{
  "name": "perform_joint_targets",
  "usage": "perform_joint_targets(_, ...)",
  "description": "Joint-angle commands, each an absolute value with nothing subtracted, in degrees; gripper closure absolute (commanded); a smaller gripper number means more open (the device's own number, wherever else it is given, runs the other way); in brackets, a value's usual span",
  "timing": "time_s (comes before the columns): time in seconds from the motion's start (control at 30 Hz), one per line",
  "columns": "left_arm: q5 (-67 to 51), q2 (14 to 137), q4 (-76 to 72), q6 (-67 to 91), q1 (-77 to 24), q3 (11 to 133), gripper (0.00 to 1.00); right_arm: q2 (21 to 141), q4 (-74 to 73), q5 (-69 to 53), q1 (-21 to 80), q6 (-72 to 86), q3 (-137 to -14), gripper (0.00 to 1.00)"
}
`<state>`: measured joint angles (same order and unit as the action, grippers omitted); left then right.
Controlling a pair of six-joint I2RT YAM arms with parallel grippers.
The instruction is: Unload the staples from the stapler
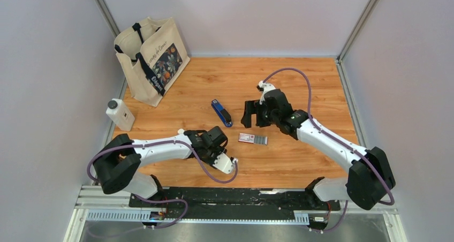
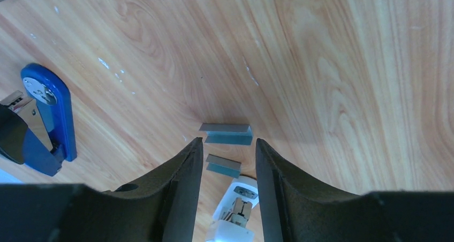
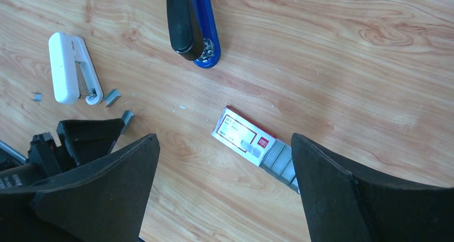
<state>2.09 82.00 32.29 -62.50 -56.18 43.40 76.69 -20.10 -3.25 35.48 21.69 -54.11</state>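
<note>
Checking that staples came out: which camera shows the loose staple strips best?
Left wrist: two grey staple strips lie large and sharp mid-frame. Right wrist shows them small, at left. In the top view they are too small to find.

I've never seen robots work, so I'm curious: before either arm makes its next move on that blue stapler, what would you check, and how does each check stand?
1. Right gripper open and empty: ok.
2. Left gripper open, a staple strip lying loose between its fingers: ok.
3. Stapler lying free on the table, nothing on it: ok.
4. Second strip out on the table: ok.
5. Stapler fully emptied: cannot tell.
</note>
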Motion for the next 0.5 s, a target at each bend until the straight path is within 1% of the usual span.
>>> perform_joint_targets(0.0, 4.1, 83.4, 32.0, -68.7, -56.5, 45.3, 0.50, 72.1, -15.1, -1.8, 35.6, 23.0, -52.1, 0.03)
perform_joint_targets(0.17, 4.5, 84.0, 32.9, -72.8, -56.5, 44.7, 0.48, 70.9, -14.5, -2.3, 35.3, 23.5, -50.8, 0.02)
perform_joint_targets(0.4, 5.0, 85.7, 31.0, -73.0, -57.4, 45.3, 0.47, 70.4, -14.2, -2.9, 35.0, 23.4, -50.9, 0.02)
perform_joint_targets(0.43, 4.8, 86.1, 31.0, -73.1, -57.5, 45.4, 0.41, 70.2, -14.3, -3.0, 34.8, 23.4, -51.0, 0.02)
perform_joint_targets(0.47, 4.9, 86.3, 30.4, -73.1, -57.7, 45.4, 0.39, 70.1, -14.4, -3.0, 34.7, 23.3, -51.0, 0.02)
